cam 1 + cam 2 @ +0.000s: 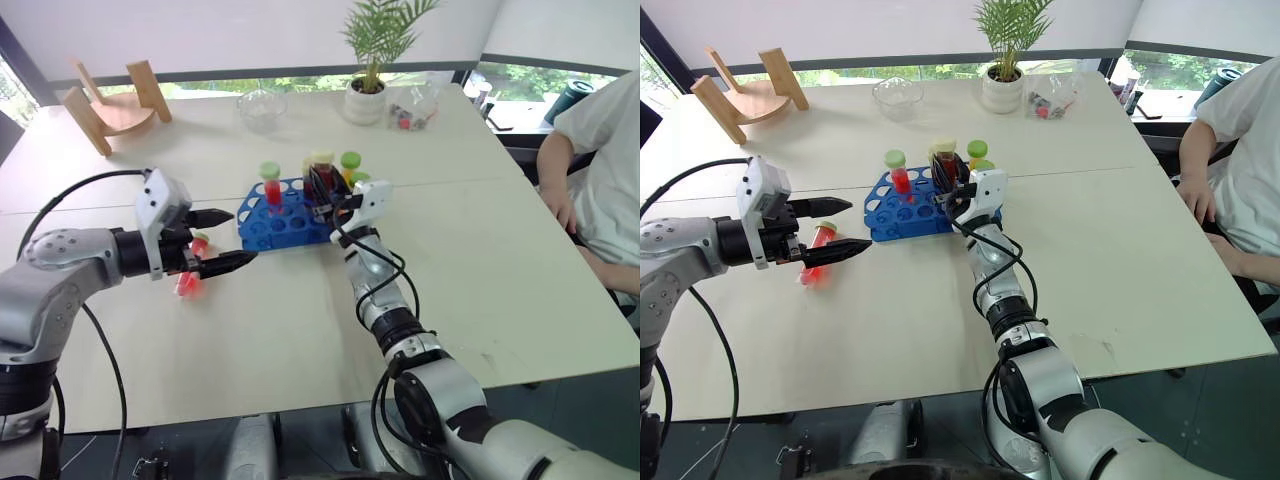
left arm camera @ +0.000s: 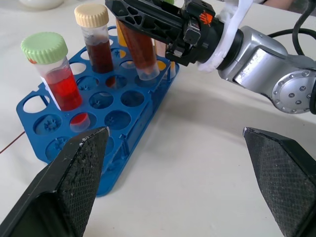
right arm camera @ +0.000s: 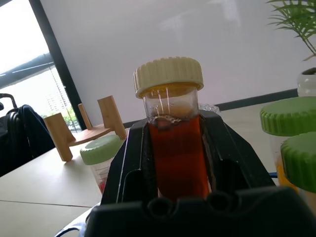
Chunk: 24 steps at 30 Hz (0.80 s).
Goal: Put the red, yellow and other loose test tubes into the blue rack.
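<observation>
A potted plant (image 1: 372,62) stands at the table's (image 1: 300,340) far edge. Beside it are a glass bowl (image 1: 262,108) and a plastic bag (image 1: 415,106); a wooden stand (image 1: 110,108) sits farther along. A person (image 1: 600,190) sits at the table's side.

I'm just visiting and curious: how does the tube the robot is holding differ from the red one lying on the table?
The amber tube has a cream cap and dark orange-brown liquid; the loose red tube has a green cap and red liquid. The amber tube stands nearly upright over the blue rack, clamped in the right gripper; the red tube lies flat on the table, beneath the open left gripper. Both are capped and hold liquid.
</observation>
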Each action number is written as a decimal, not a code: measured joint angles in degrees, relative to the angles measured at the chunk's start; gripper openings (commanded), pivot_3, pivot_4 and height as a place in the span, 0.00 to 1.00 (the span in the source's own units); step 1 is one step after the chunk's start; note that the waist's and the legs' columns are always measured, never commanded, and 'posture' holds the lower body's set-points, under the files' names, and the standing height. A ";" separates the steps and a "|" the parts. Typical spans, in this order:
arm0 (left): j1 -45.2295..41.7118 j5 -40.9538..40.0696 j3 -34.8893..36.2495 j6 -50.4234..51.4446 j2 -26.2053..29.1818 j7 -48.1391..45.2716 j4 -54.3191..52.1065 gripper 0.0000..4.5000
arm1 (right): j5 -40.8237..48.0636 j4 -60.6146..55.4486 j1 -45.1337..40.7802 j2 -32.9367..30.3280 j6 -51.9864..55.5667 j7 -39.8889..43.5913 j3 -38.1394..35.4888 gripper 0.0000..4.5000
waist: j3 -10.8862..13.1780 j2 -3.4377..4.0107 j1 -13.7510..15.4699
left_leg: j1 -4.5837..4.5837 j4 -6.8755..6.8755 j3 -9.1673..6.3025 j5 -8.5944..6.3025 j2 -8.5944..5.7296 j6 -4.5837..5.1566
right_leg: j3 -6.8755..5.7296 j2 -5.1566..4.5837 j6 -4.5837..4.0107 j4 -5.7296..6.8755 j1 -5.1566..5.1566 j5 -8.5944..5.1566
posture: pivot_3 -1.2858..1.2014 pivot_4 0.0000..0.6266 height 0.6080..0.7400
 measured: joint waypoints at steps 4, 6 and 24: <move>0.50 -0.02 -0.02 -0.09 -0.24 0.00 -0.45 1.00 | -0.90 -1.71 1.19 0.02 0.11 -2.19 1.77 0.18 | 0.00 0.00 0.01 | 0.00 -0.01 0.00 0.00 0.00 0.00 | 0.00 0.00 0.00 0.00 0.00 0.00 | 0.52 0.24 1.00; 1.16 -0.08 -0.03 -0.09 -0.55 -0.03 -0.65 1.00 | -1.23 -2.74 2.02 0.02 0.11 -2.93 2.93 0.18 | 0.00 0.00 0.00 | 0.00 -0.01 0.00 0.00 0.00 0.00 | 0.00 0.00 0.00 -0.01 0.00 0.00 | 0.52 0.24 1.00; 2.93 -1.28 0.06 0.85 -0.73 0.71 -2.87 1.00 | -1.03 -2.36 3.03 0.03 -0.96 -6.04 5.42 0.18 | -0.02 -0.03 0.12 | 0.03 0.00 -0.01 0.00 0.00 0.00 | 0.00 0.00 0.00 -0.01 0.06 0.00 | 0.52 0.24 1.00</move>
